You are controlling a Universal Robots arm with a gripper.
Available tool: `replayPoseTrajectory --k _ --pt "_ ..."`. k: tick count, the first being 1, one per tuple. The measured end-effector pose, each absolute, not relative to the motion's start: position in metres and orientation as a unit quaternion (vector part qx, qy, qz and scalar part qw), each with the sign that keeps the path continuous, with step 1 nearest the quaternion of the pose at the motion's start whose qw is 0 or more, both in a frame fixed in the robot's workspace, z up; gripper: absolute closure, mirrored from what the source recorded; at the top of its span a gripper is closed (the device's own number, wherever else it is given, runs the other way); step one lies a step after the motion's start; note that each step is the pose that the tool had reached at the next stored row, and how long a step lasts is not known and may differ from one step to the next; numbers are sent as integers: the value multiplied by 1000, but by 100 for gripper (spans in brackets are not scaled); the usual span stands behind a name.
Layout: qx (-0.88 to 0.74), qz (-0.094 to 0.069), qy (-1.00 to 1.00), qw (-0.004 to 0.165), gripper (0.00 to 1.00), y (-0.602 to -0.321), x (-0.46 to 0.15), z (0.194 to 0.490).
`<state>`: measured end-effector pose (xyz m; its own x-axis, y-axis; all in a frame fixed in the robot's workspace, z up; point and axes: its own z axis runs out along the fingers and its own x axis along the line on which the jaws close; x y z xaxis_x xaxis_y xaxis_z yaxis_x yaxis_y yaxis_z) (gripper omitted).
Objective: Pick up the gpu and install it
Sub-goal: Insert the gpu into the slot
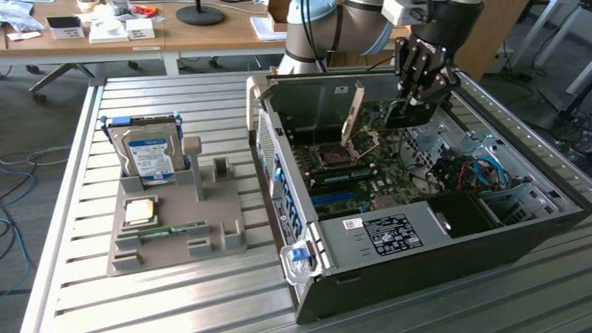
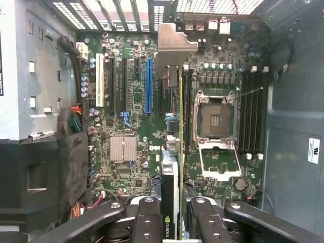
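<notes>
The gpu point(image 1: 396, 115) is clamped edge-on between the fingers point(image 2: 147, 218) of the gripper point(image 1: 416, 102) and is held upright over the motherboard point(image 1: 370, 182) inside the open computer case point(image 1: 518, 239). In the exterior view it is seen at two o'clock from the CPU socket point(image 1: 331, 154). Whether a slot is touched cannot be told. A hard drive point(image 1: 152, 156) is seen standing in the grey holder tray point(image 1: 227, 239), at nine o'clock from the case.

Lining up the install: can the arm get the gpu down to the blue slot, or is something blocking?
Probably yes. The case side is open and nothing stands over the blue slot. The end effector grips the gpu edge-on above the motherboard, but offset to one side of that slot.
</notes>
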<state>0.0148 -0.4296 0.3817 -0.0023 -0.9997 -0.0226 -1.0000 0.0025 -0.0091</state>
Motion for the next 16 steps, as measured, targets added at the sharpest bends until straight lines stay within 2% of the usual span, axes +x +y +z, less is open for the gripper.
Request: replayPoseTrajectory --k 16 --pt "-706 5 708 11 73 -430 14 379"
